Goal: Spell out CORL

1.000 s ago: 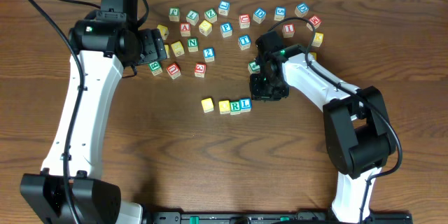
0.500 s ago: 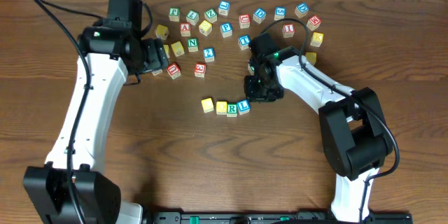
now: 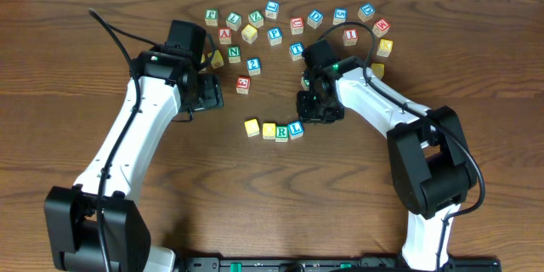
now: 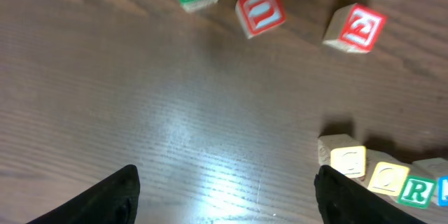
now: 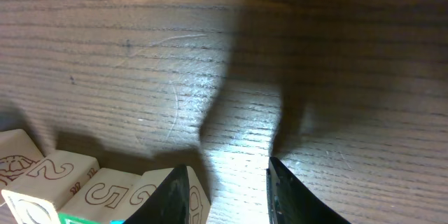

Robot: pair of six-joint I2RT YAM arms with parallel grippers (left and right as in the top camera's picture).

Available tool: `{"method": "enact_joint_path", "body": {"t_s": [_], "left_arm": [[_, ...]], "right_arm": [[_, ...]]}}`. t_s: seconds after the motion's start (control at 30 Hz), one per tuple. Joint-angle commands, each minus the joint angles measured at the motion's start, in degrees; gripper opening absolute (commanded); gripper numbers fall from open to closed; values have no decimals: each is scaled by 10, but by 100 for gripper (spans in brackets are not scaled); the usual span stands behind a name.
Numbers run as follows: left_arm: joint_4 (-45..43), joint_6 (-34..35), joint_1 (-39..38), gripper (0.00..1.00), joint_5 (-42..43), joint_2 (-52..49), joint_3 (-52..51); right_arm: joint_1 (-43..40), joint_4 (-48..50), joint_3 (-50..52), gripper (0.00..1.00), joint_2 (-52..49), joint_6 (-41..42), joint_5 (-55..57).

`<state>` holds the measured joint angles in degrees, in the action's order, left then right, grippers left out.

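The row of four small wooden letter blocks (image 3: 274, 129) reads C, O, R, L at the middle of the brown wooden tabletop (image 3: 255, 212). The right gripper (image 3: 317, 109) hovers at the row's 1 o'clock, jaws slightly parted and empty. It had best rise straight up, clear of the L. The left gripper (image 4: 225, 194) is at the row's 10 o'clock, jaws wide and empty. The yellow C block (image 4: 348, 159) seems slightly out of line, so any nudge should be gentle.

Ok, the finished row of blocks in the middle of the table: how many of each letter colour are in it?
Yellow: 2, the C block and the O block
Green: 1, the R block
Blue: 1, the L block
Total: 4 blocks in the row
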<state>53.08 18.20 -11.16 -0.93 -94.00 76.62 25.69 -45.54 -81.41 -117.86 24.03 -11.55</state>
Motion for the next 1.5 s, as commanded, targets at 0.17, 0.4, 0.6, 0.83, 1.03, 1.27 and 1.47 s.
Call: {"method": "enact_joint_path", "body": {"t_s": [0.17,0.4,0.6,0.83,1.03,1.27,1.47], "left_arm": [[-12,1,-1,68,45,-4,-43],[-24,-1,-1,62,59,-4,-57],[-52,6,-1,60,59,-4,-84],[-55,30,-1,60,59,-4,-89],[-54,31,-4,60,59,-4,-90],[-57,31,-16,60,59,-4,-91],[-61,31,-16,60,59,-4,-97]], "right_arm": [[2,1,3,32,-3,34,38],[2,8,3,48,-3,34,53],[7,13,6,65,-3,33,59],[7,14,6,82,-3,33,59],[7,14,6,83,-3,33,59],[7,14,6,84,-3,33,59],[7,14,6,86,-3,33,59]]}}
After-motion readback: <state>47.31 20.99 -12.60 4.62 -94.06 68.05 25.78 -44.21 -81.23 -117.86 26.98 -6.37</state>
